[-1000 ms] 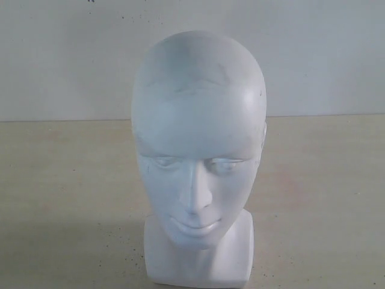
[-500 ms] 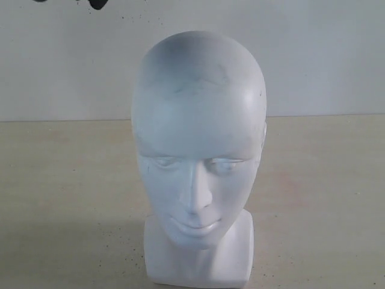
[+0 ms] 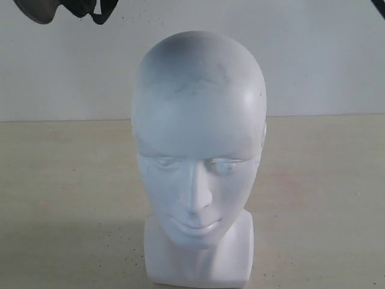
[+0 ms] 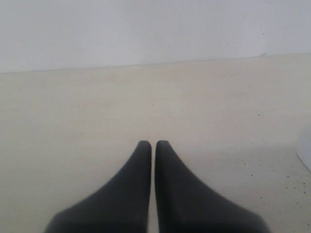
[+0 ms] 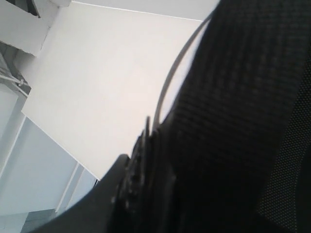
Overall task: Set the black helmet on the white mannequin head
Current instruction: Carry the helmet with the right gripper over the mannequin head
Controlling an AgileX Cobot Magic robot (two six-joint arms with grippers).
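The white mannequin head (image 3: 198,138) stands upright at the middle of the exterior view, facing the camera, bare on top. Of the black helmet only a dark curved edge (image 3: 36,9) and a dangling strap (image 3: 99,13) show, at the top left corner, well above the head and to its left. In the right wrist view the helmet's black mesh lining (image 5: 238,121) fills most of the picture, and my right gripper (image 5: 138,160) is shut on its rim. My left gripper (image 4: 153,144) hangs shut and empty over the table.
The beige tabletop (image 3: 66,180) spreads around the head, with a white wall (image 3: 325,54) behind it. A white corner (image 4: 306,150) shows at the edge of the left wrist view. A small dark bit (image 3: 379,2) sits at the exterior view's top right corner.
The helmet's dark edge and strap have come down into the top left of the exterior view, where only a small dark bit showed a second ago. The head has not moved.
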